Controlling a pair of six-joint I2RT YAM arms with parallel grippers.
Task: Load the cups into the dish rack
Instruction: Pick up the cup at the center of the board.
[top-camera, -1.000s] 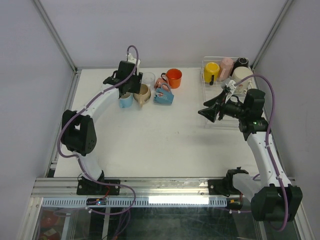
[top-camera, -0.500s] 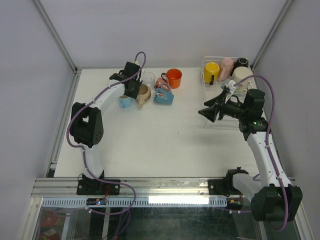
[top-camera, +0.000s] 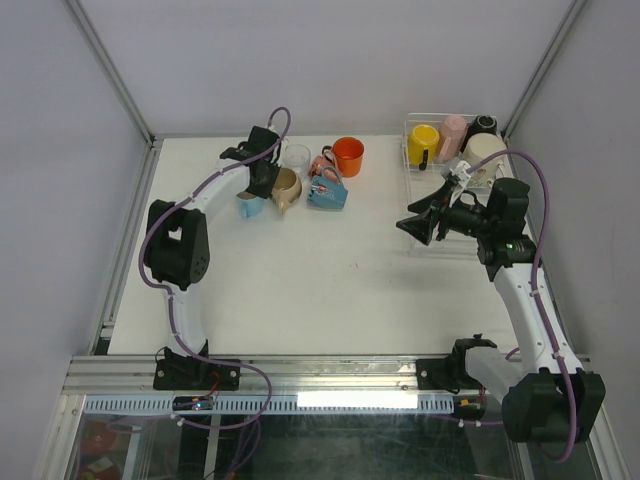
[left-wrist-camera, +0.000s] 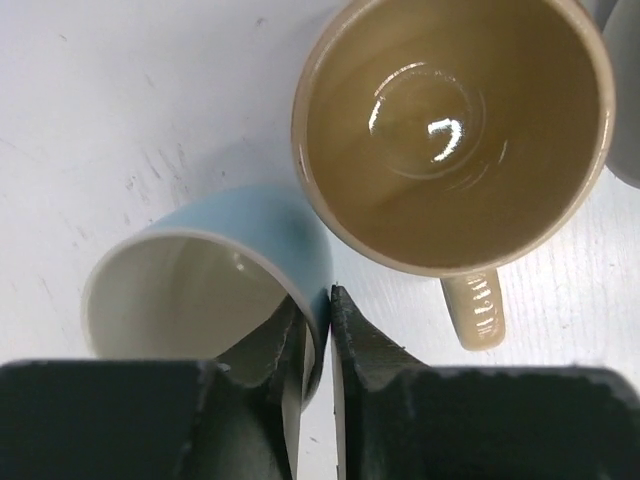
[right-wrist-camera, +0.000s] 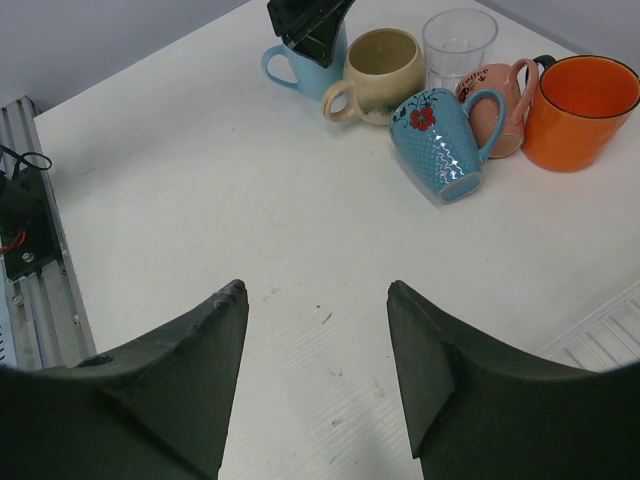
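Observation:
My left gripper (left-wrist-camera: 318, 300) pinches the wall of a light blue cup (left-wrist-camera: 250, 240), one finger inside the rim and one outside; from above, the left gripper (top-camera: 262, 180) sits over that cup (top-camera: 250, 205) at the back left. Beside it stand a beige cup (top-camera: 287, 188), a clear glass (top-camera: 296, 156), a tipped blue patterned cup (top-camera: 327, 192), a pink cup (top-camera: 325, 165) and an orange cup (top-camera: 348, 156). The dish rack (top-camera: 412, 165) at the back right holds yellow (top-camera: 423, 143), pink, black and white cups. My right gripper (top-camera: 408, 228) hovers open and empty, left of the rack.
In the right wrist view the open right gripper (right-wrist-camera: 318, 290) looks over bare white table toward the cup cluster, with the rack's edge (right-wrist-camera: 600, 330) at the lower right. The beige cup (left-wrist-camera: 450, 130) stands close beside the blue one, its handle toward my fingers.
The left arm dropped onto the light blue cup and its jaws came together on the cup's wall. The right arm has not moved.

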